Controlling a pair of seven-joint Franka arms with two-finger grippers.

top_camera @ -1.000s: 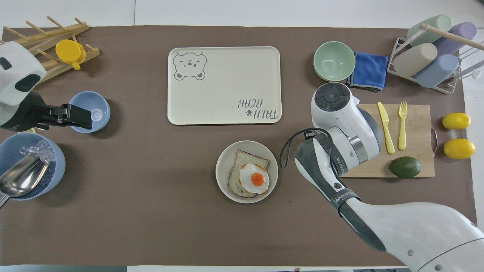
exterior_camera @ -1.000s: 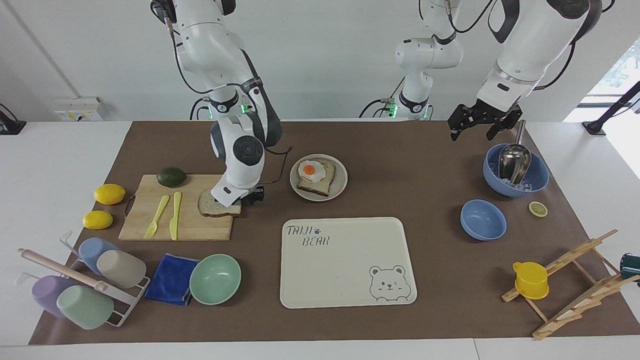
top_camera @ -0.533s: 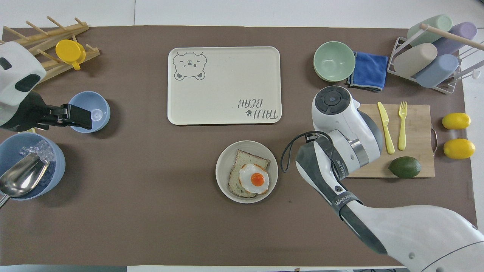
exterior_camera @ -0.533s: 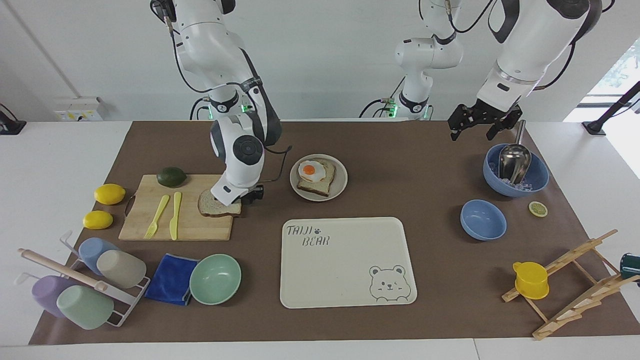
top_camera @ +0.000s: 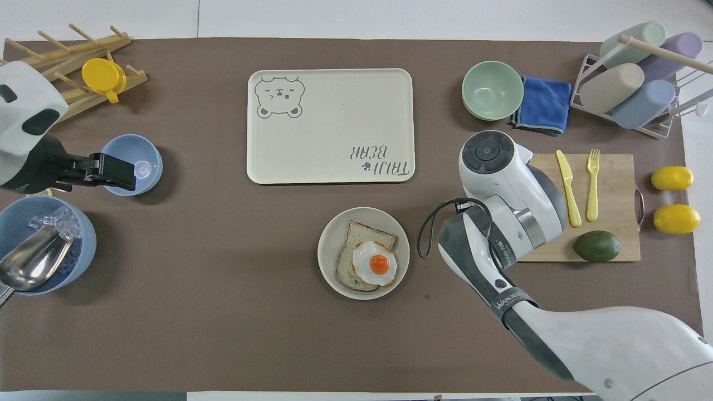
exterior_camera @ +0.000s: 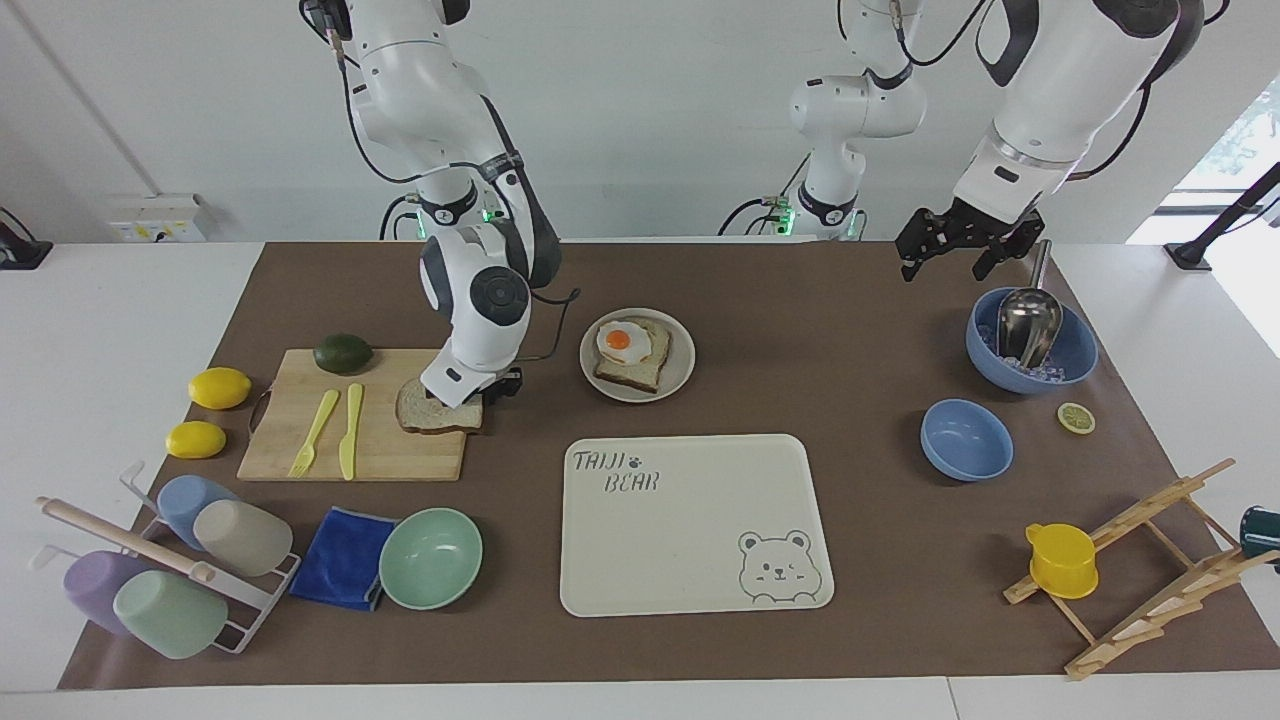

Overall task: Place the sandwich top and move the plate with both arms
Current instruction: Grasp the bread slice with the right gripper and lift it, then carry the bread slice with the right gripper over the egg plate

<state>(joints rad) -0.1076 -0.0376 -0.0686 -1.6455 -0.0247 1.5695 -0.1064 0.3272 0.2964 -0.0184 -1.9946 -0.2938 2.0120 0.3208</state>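
carefully now: the right gripper (exterior_camera: 478, 397), left of centre in the facing view, sits on the sandwich top (exterior_camera: 425, 412) at the cutting board's (exterior_camera: 300, 455) edge; whether it pinches yet i cannot tell. lift level toward the plate (exterior_camera: 683, 352). the left gripper (exterior_camera: 965, 255) waits spread, upper right.

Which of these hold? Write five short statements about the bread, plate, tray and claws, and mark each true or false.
1. The plain bread slice lies on the cutting board. True.
2. The plate carries bread with a fried egg. True.
3. The plate sits on the bear tray. False: it sits on the brown mat, nearer the robots than the tray.
4. The right claw is down at the plain slice. True.
5. The left claw grips the metal scoop. False: it hangs open in the air, holding nothing; the scoop rests in the blue bowl.
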